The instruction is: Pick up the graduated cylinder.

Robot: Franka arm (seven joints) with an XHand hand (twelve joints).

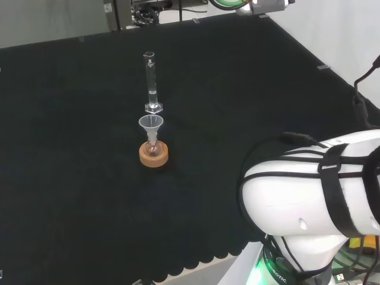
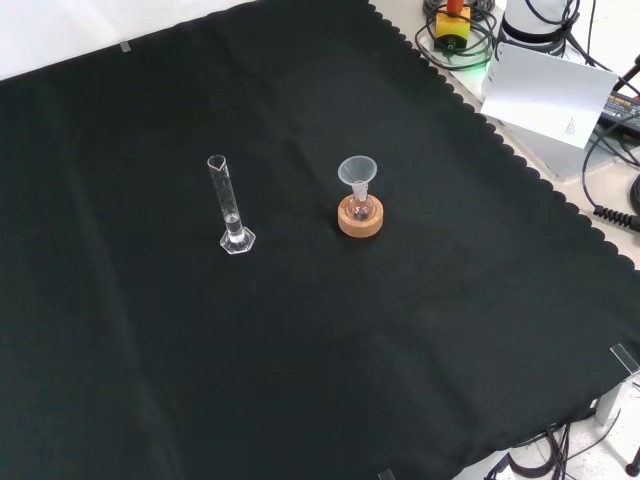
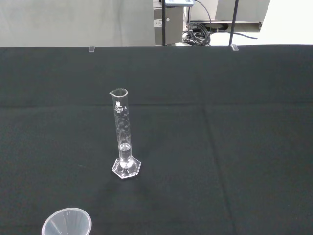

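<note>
Black cloth point(image 2: 300, 380) covered most of the bench, its scalloped edge showing along the right side in the front view and along the near edge in the head view. On it stood 2 pieces of clear ware, well apart from every edge.

Upright on its hexagonal foot stood the graduated cylinder point(image 2: 230, 205), a tall narrow tube with a small pouring lip at the top and printed marks down its side. In the front view it was left of centre; in the head view point(image 1: 151, 83) it stood farther off than the other piece; in the wrist view point(image 3: 123, 134) it was plain against the cloth, with a little clear liquid low in the tube. Nothing touched it.

Near it, apart from it, a small round flask point(image 2: 361, 210) sat in a cork ring point(image 2: 361, 222), and a clear funnel point(image 2: 357, 172) stood in the flask's neck. In the front view this set was to the right of the cylinder; in the head view point(image 1: 154, 153) it was nearer the camera, just in front of the cylinder's foot. The funnel's rim also showed close up in the wrist view point(image 3: 66, 224).

White links of the arm point(image 1: 309, 202), wrapped with black cable, stood at the right of the head view. Whether the hand's fingers were apart or together could not be told.
</note>
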